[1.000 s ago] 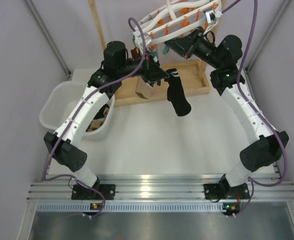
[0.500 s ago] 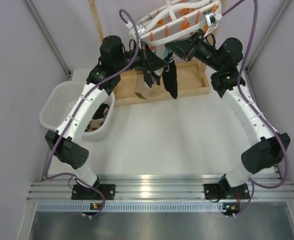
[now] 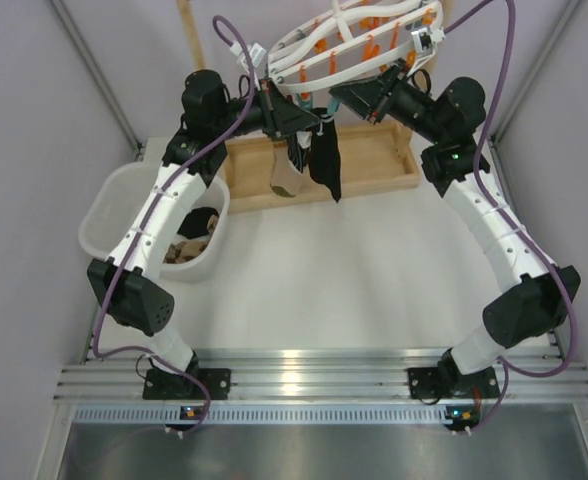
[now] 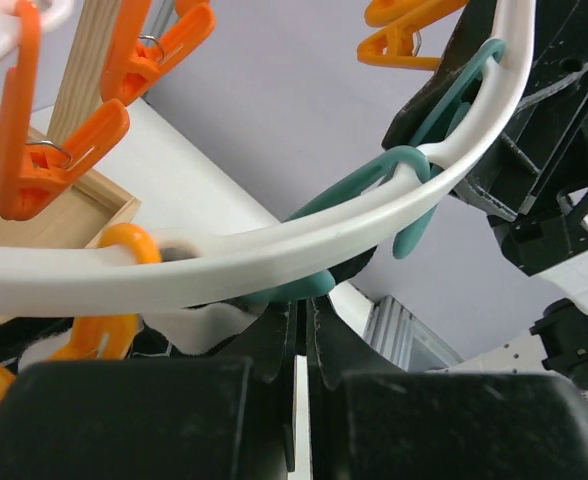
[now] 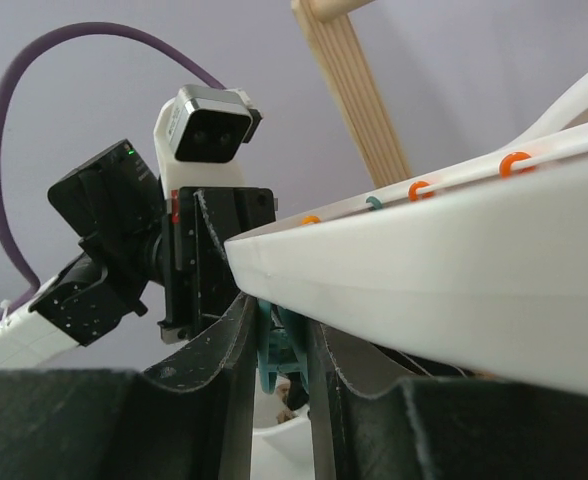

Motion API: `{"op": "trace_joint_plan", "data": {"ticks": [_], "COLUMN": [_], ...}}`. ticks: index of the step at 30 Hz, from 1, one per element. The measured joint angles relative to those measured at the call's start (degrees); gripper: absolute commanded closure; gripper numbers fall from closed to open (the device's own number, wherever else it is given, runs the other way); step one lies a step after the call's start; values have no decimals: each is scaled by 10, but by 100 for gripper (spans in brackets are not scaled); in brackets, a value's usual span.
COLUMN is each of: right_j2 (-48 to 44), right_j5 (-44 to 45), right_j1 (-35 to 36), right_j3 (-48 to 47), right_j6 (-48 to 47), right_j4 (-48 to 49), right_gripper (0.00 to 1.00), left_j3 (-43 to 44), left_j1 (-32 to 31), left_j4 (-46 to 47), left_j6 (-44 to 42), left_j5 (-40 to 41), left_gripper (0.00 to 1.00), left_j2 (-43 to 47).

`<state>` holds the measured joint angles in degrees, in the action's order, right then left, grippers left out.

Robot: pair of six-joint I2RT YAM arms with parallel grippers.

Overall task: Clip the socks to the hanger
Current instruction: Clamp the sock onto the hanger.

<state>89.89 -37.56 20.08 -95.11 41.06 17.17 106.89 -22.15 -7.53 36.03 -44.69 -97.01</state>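
Socks [image 3: 196,232] lie heaped in the white tub [image 3: 109,215] at far left. Right of the tub the left arm reaches up and back, and the left gripper [image 3: 312,122] sits just under the hanger [image 4: 304,240]. Its fingers are pressed together on the cuff of a black sock [image 3: 326,165]. The sock hangs straight down from them over the wooden tray [image 3: 374,165]. A tan sock [image 3: 286,180] hangs just left of the black one; what holds it cannot be told. In the left wrist view the hanger's white rim crosses close above the fingertips, with orange pegs to the left and teal ones to the right. Farther right, the right gripper [image 3: 336,92] comes in under the hanger from the other side, its fingers narrowed onto a teal peg [image 5: 272,350] just below the rim.
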Motion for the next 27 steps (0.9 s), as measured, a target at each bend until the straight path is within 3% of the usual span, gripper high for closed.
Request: {"op": "trace_joint_plan", "data": {"ticks": [13,27], "right_j2": [0,0], "right_j5": [-1,6], "right_j1": [0,0], "right_j3": [0,0], "right_j6": [0,12], "right_j4": [5,2], "right_gripper": [100,100], "left_j3": [-24,-65], "left_j1": [11,-10], "left_j4": [112,97], "left_j6": [77,46], "left_j5": [-85,-20], "left_gripper": [100,100], "left_j2": [5,27]}}
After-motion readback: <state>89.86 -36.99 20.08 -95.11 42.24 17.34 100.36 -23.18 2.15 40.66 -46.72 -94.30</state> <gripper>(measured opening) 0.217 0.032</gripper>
